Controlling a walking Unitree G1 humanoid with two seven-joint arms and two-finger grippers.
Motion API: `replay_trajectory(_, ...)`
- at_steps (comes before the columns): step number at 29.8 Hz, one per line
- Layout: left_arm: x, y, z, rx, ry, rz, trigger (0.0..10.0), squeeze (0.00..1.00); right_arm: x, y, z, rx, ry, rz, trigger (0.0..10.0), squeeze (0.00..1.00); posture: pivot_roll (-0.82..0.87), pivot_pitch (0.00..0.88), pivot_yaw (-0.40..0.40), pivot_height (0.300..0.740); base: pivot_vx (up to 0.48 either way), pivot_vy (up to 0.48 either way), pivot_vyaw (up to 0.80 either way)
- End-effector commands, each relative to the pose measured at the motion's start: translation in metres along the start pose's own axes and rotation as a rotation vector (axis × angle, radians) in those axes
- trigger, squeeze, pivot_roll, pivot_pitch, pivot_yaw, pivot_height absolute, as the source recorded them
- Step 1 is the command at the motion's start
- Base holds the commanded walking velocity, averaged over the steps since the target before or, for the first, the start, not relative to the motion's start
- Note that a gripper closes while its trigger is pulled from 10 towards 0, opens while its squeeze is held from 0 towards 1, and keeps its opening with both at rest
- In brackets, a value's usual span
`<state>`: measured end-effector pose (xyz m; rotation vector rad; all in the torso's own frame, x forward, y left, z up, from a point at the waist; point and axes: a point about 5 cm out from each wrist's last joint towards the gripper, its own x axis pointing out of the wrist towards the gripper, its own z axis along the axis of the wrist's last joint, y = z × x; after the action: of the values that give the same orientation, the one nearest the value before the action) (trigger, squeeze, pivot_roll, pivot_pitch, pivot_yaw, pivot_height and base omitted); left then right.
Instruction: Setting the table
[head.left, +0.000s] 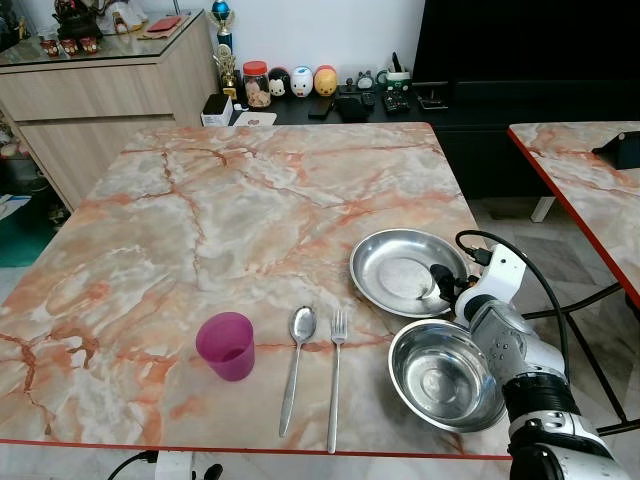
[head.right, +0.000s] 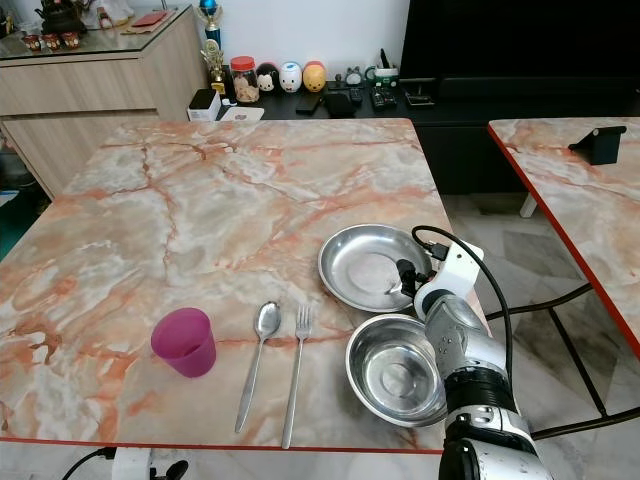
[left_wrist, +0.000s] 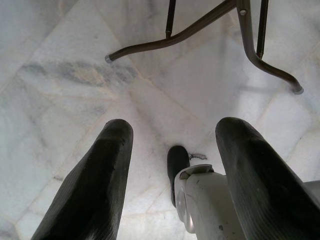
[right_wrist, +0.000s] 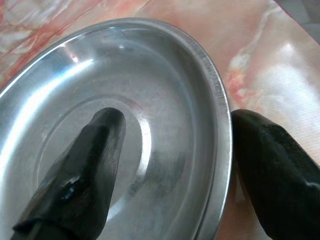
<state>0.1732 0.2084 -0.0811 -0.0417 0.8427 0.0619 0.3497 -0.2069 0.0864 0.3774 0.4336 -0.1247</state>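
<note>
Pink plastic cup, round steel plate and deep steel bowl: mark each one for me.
Pink plastic cup (head.left: 226, 346), left eye view, its outer side wall.
Round steel plate (head.left: 395, 265), left eye view, bare inner floor.
Deep steel bowl (head.right: 392, 371), right eye view, inner base.

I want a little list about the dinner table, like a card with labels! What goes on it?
Table: marble-look top with a red edge
Cup: pink cup, upright, near the front edge
Cutlery: spoon and fork side by side, right of the cup
Dishes: steel plate behind a steel bowl, at the table's right side
Right gripper: right gripper open, one finger inside the plate, one outside its rim
Left gripper: left gripper open, hanging over the floor
</note>
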Motion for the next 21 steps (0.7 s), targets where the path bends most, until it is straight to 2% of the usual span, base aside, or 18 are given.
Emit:
replay_trajectory(1, -0.0003, 0.0015, 0.0006, 0.005, -0.006, 0.005, 10.0, 0.00, 0.0018, 0.0038, 0.0003, -0.016, 0.007, 0.004, 0.0, 0.00, -0.03, 0.000, 0.024, 0.740, 0.000, 0.000, 0.00)
replay_trajectory(21, 0.0008, -0.0025, 0.0035, 0.019, -0.020, -0.006, 10.0, 0.00, 0.0030, 0.0059, 0.0005, -0.042, -0.002, -0.003, 0.0, 0.00, -0.03, 0.000, 0.022, 0.740, 0.000, 0.000, 0.00)
